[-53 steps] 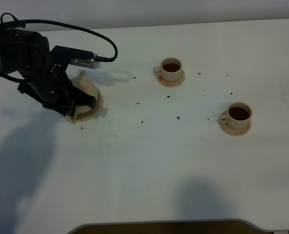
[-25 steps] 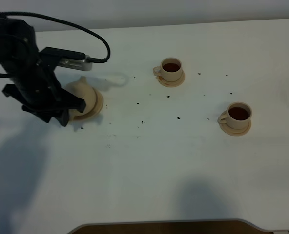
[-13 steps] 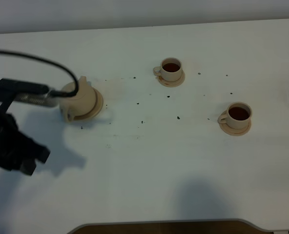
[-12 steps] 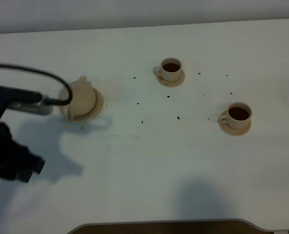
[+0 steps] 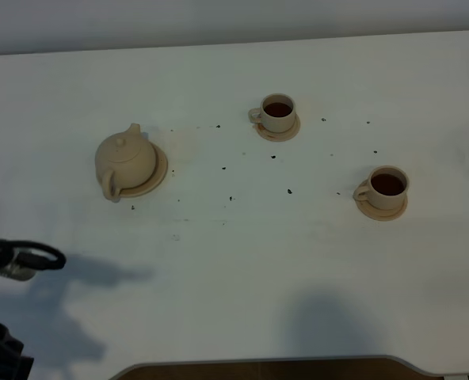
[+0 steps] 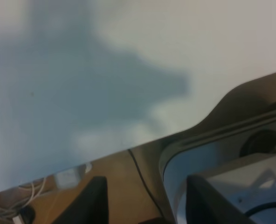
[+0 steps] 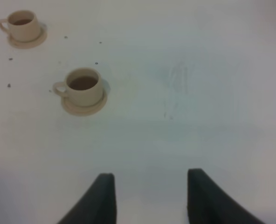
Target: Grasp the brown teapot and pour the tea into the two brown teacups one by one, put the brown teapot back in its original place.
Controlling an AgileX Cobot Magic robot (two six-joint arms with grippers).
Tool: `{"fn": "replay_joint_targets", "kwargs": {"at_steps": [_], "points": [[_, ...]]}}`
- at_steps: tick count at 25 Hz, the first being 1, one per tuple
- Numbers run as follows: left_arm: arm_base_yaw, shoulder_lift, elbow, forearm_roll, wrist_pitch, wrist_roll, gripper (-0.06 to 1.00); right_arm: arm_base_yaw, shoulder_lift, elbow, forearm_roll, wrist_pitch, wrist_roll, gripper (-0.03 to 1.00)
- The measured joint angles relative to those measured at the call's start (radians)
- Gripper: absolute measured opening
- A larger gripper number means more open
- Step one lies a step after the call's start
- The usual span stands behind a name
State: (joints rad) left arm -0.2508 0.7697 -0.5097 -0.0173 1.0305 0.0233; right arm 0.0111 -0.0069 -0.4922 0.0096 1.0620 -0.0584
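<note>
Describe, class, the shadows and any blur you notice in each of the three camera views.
Exterior high: sharp on the teapot, with soft dark shadows on the white table at lower left and bottom centre. Left wrist: blurred throughout, a big grey shadow across the tabletop, the left tool dark and unfocused. Right wrist: evenly lit, the nearer teacup fairly clear, the right tool soft-edged.

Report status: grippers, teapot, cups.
Both grippers open, empty. Teapot upright on its saucer. Both cups hold tea. Nothing in the way.
</note>
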Motion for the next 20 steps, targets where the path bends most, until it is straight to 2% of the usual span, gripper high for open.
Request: {"fn": "replay_joint_targets", "kwargs": {"at_steps": [4, 12, 14, 20], "points": [[0.042, -0.096, 0.007, 0.017, 0.001, -0.011, 0.40, 0.000, 0.000, 0.000, 0.000, 0.000, 0.000, 0.38], [0.281, -0.359, 0.007, 0.017, 0.004, -0.012, 0.40, 0.000, 0.000, 0.000, 0.000, 0.000, 0.000, 0.38], [0.317, -0.439, 0.007, 0.023, 0.004, -0.011, 0.40, 0.000, 0.000, 0.000, 0.000, 0.000, 0.000, 0.38], [0.328, -0.622, 0.007, 0.023, 0.004, -0.004, 0.40, 0.000, 0.000, 0.000, 0.000, 0.000, 0.000, 0.38]]}}
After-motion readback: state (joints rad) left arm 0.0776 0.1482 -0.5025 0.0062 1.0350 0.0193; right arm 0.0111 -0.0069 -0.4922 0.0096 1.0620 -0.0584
